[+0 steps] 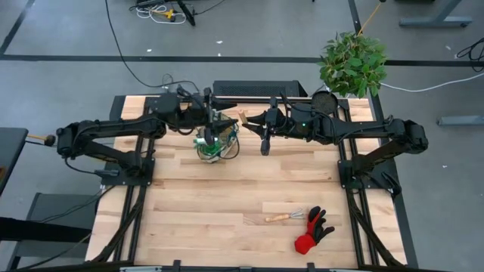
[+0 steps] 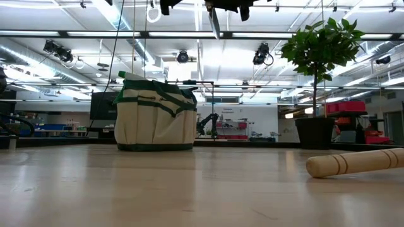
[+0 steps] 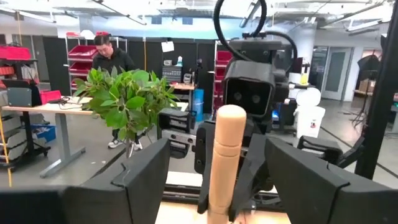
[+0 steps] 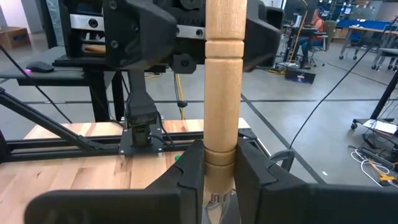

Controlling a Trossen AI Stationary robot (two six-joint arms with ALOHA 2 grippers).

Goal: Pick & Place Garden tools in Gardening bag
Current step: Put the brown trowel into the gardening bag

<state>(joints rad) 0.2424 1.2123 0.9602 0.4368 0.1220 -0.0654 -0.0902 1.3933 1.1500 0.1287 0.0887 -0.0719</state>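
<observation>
My right gripper [image 4: 221,171] is shut on a wooden-handled metal tool [image 4: 222,74], held high over the table's far middle. In the left wrist view my left gripper [image 3: 219,168] is open, with one finger on either side of the tool's wooden handle top [image 3: 229,134] and a gap on both sides. The tan gardening bag [image 2: 156,113] stands on its base on the table, below and beside both grippers [image 1: 217,143]. A green spray bottle top [image 2: 129,75] sticks out of it. A wooden-handled hand rake [image 1: 283,217] and a red-and-black glove [image 1: 312,230] lie flat near the front right. My right gripper pinches the wooden handle's lower end [image 4: 221,152], near the metal collar, between its two fingers. The fingers reach in level from the table's right and lie across the tool. The tool stands upright, handle up, its metal blade [image 2: 214,22] hanging below, clear of the table.
A leafy potted plant [image 1: 352,64] stands at the far right corner of the table. The rake's wooden handle [image 2: 356,162] lies close to the low camera. The middle and front left of the wooden tabletop [image 1: 189,196] are bare. A person [image 3: 112,59] stands in the room behind.
</observation>
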